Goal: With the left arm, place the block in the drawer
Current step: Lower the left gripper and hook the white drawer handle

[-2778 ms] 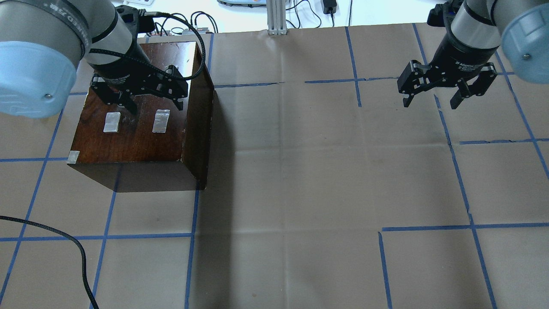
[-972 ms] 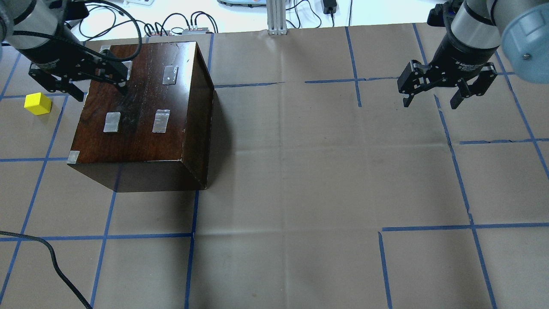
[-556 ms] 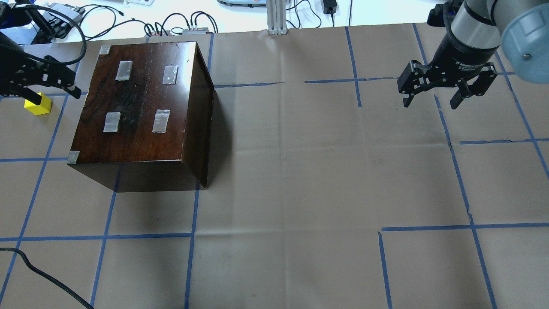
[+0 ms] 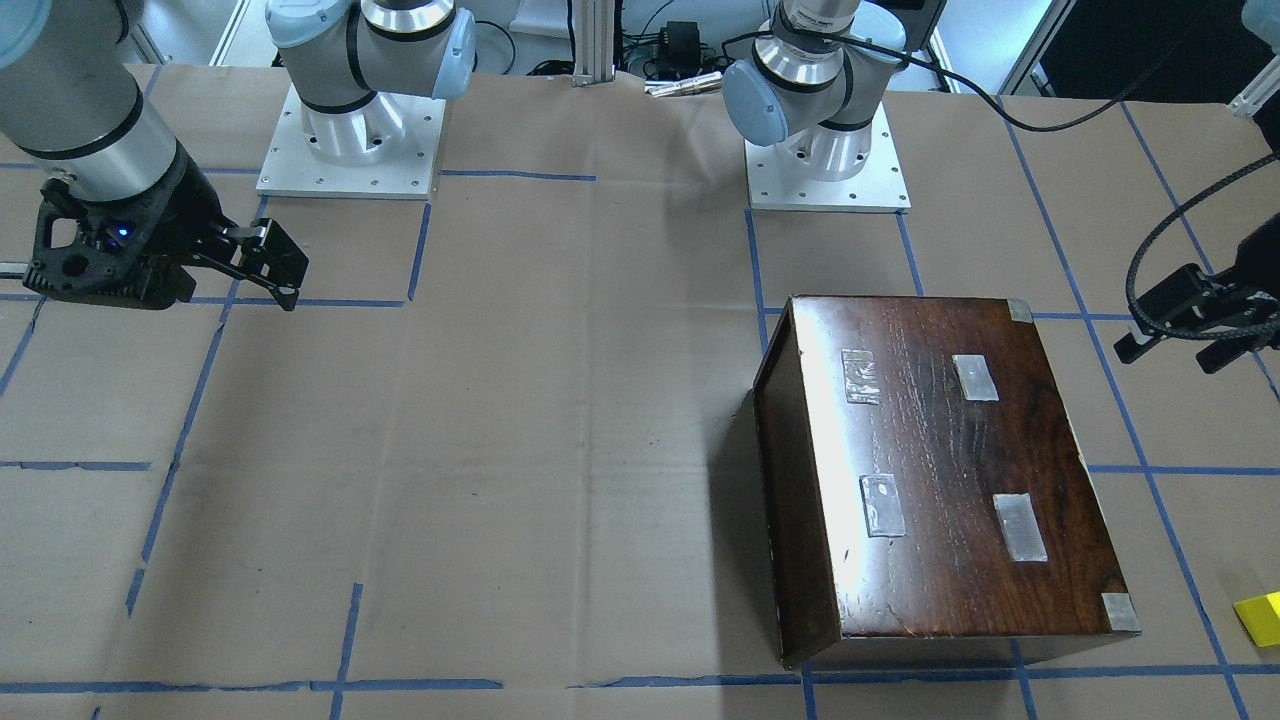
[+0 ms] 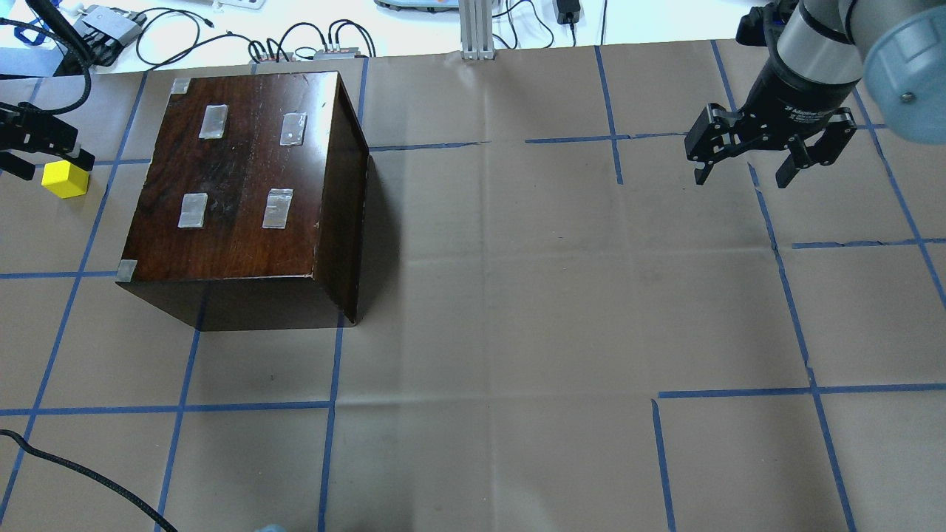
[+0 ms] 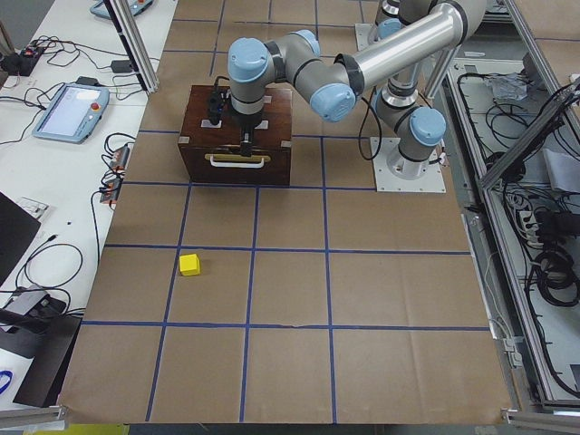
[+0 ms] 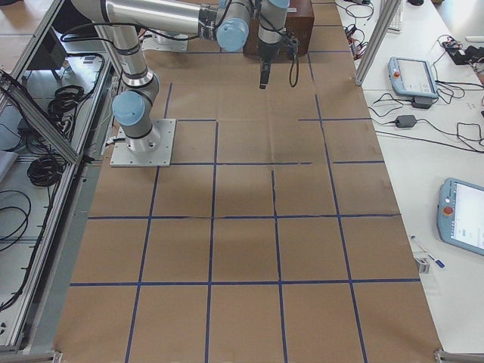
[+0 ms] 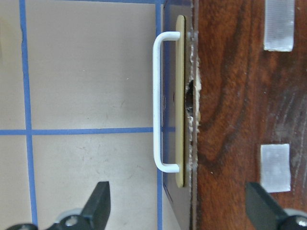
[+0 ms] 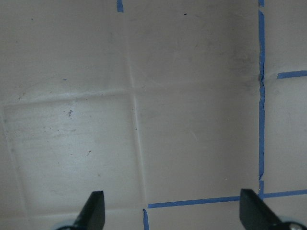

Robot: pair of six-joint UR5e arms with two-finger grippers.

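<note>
The yellow block (image 5: 65,179) lies on the paper left of the dark wooden box (image 5: 244,185); it also shows in the front view (image 4: 1262,617) and the left side view (image 6: 188,264). The drawer (image 8: 180,96) is shut, showing its dark brown front, finger notch and white handle (image 8: 157,100). My left gripper (image 5: 48,157) is open and empty, raised above the box's drawer-side edge. In its wrist view the fingers (image 8: 100,205) span the handle and the box top. My right gripper (image 5: 741,176) is open and empty, far to the right.
Tape patches (image 5: 277,208) sit on the box top. A black braided cable (image 5: 81,473) hangs above the front left of the table. Cables and a power strip (image 5: 325,52) lie beyond the far edge. Blue tape lines grid the brown paper.
My left gripper has moved from over the box top leftward past its left edge, uncovering the yellow block. It stays open. The right arm has not moved.
</note>
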